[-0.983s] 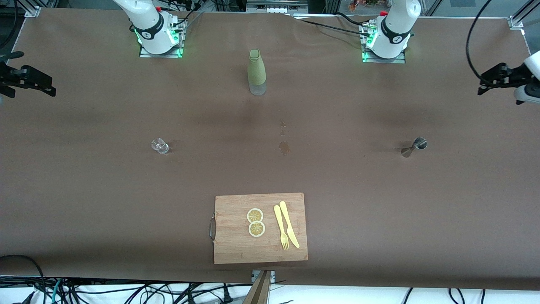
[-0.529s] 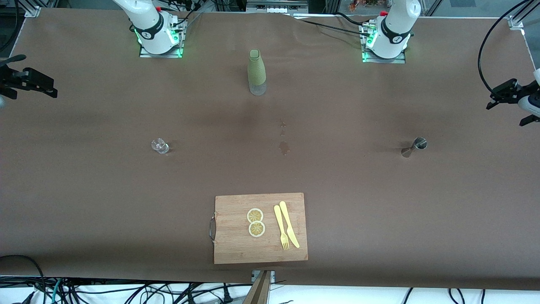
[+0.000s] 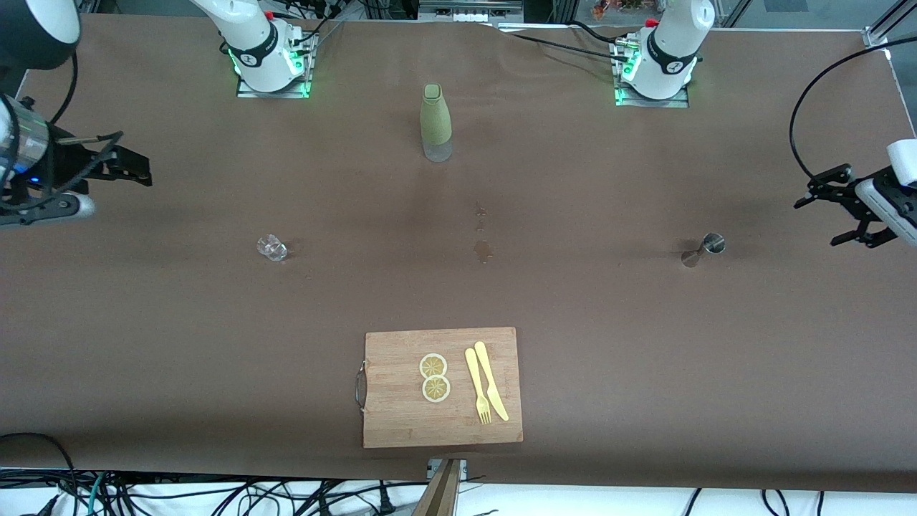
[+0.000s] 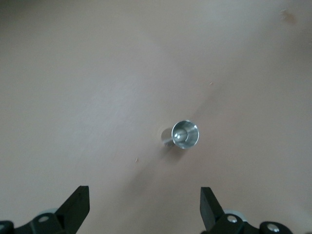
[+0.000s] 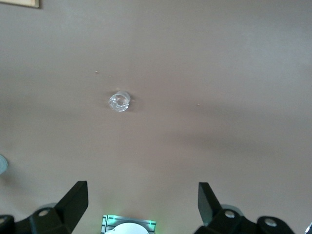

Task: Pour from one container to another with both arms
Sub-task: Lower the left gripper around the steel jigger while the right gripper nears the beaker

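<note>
Both arms have just swung in from the desk's ends: I've got the right pincer (image 3: 132,166), wide & empty, up high, still short of the glass tumbler (image 3: 271,248), left pincer (image 3: 834,208), wide too, still short of the jigger (image 3: 703,249), both near the desk's side edges, so pickup's next, I reckon.

Looks like a robotics lab rig, not a real kitchen: two arm bases (image 3: 269,61) bolted onto a surface (image 3: 645,358) under brown paper, aluminium framing (image 3: 877,36) at the corners, loose cables (image 3: 215,494) tangled along the edge.
</note>
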